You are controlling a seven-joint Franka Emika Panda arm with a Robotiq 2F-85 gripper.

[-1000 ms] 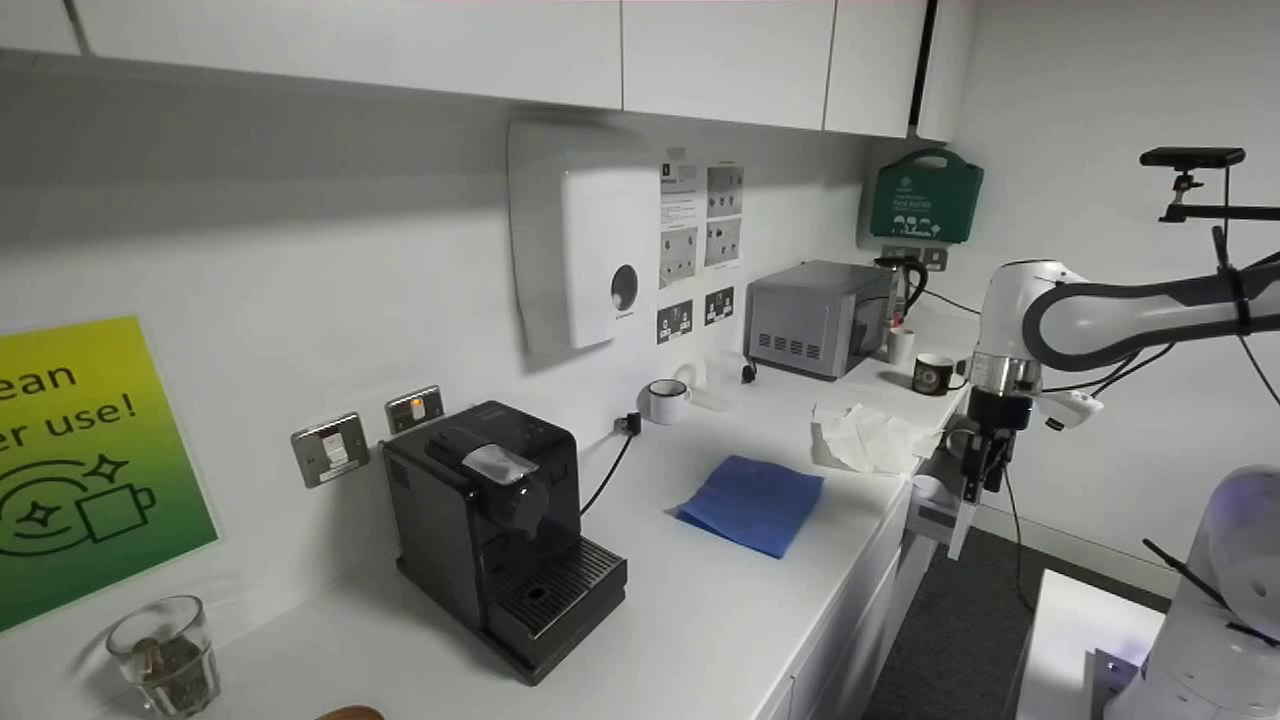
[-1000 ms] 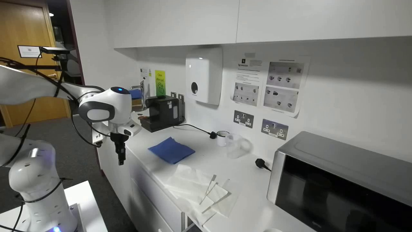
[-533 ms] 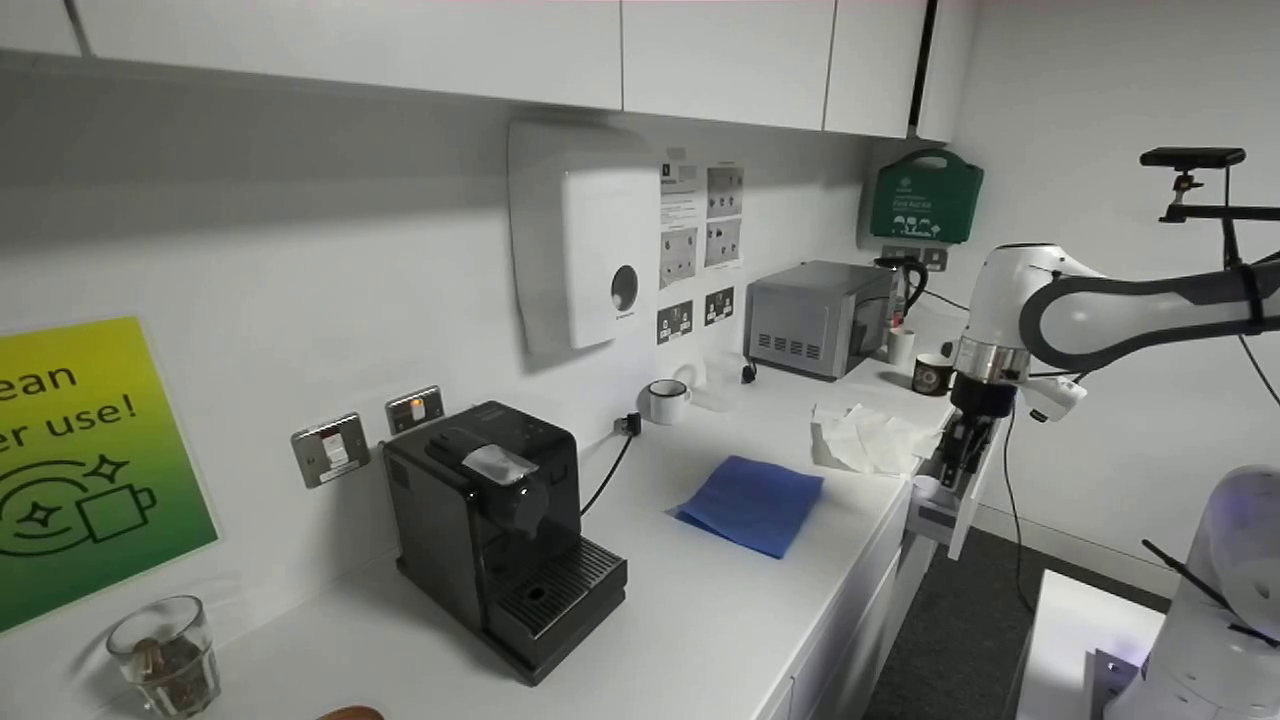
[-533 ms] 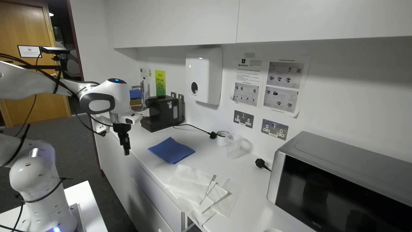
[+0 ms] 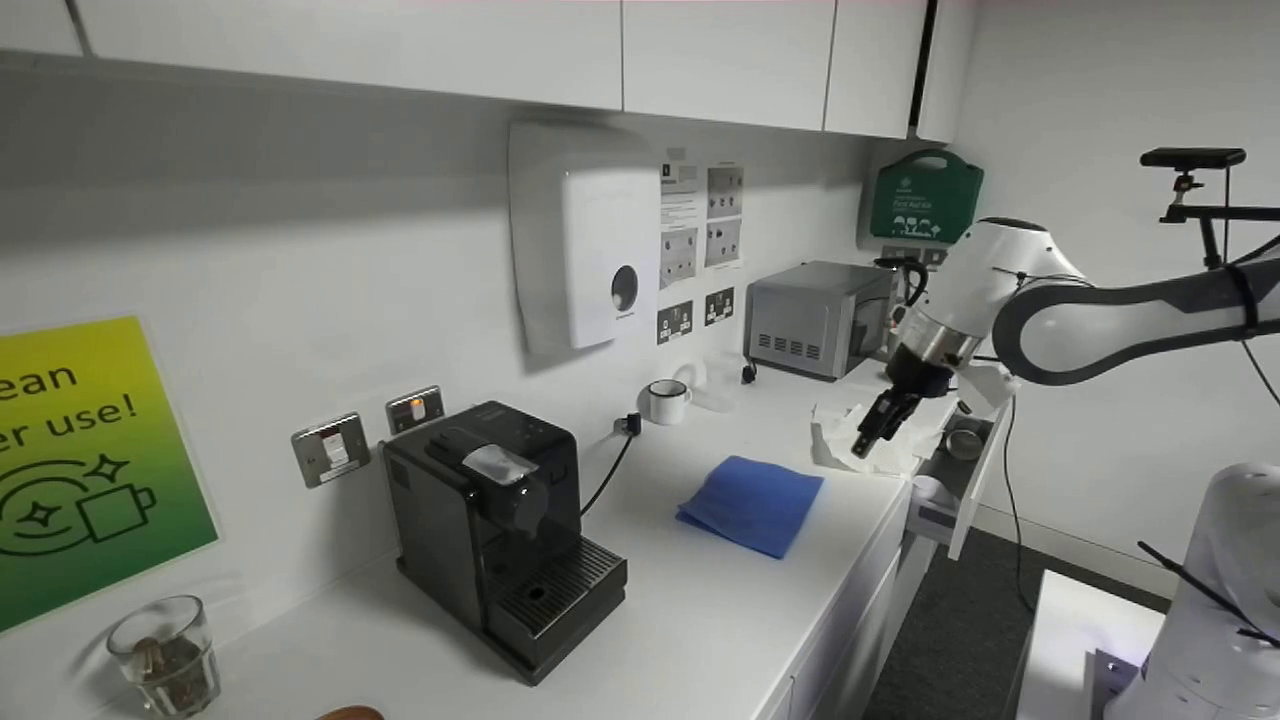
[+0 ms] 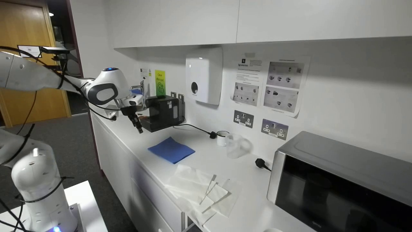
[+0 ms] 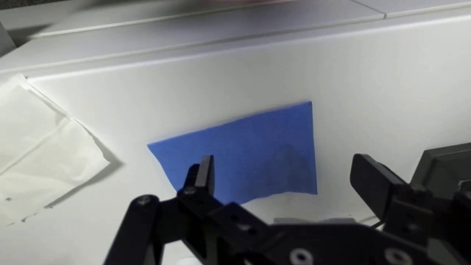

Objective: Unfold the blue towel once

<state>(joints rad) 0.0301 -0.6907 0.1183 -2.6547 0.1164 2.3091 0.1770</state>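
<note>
Blue towel (image 7: 254,158) lies on the worktop (image 7: 368,81) at the center of the wrist view. My hand (image 7: 283,162) is positioned above the worktop, apart from the towel, jaws spread wide. Creased white paper (image 7: 44,154) occupies the left edge of the same view. In an exterior view, a black coffee machine (image 5: 490,530) stands lower left of center; my hand is inclined, upper right of the towel.

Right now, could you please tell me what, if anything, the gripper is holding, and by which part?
Nothing is held: the Robotiq gripper hangs open above the white countertop, where the blue towel lies ungripped.
</note>
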